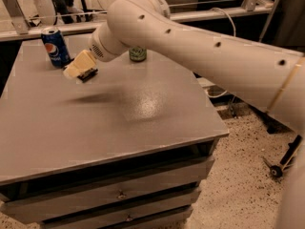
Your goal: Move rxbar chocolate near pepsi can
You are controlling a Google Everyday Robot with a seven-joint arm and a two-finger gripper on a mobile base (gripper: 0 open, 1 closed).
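Note:
The pepsi can (55,46), blue with a round logo and silver top, stands upright at the table's far left. My gripper (78,69), with cream fingers, hangs just right of the can at the end of the long white arm (200,46). It is open above the rxbar chocolate (88,74), a small black wrapper that sticks out at the gripper's lower right. The bar lies on the table, about a can's width from the pepsi can. A dark shadow lies on the tabletop below the gripper.
A green can (137,55) stands at the back of the grey table (119,128), partly hidden behind the arm. The table has drawers in front. A rail runs behind it; speckled floor and cables lie to the right.

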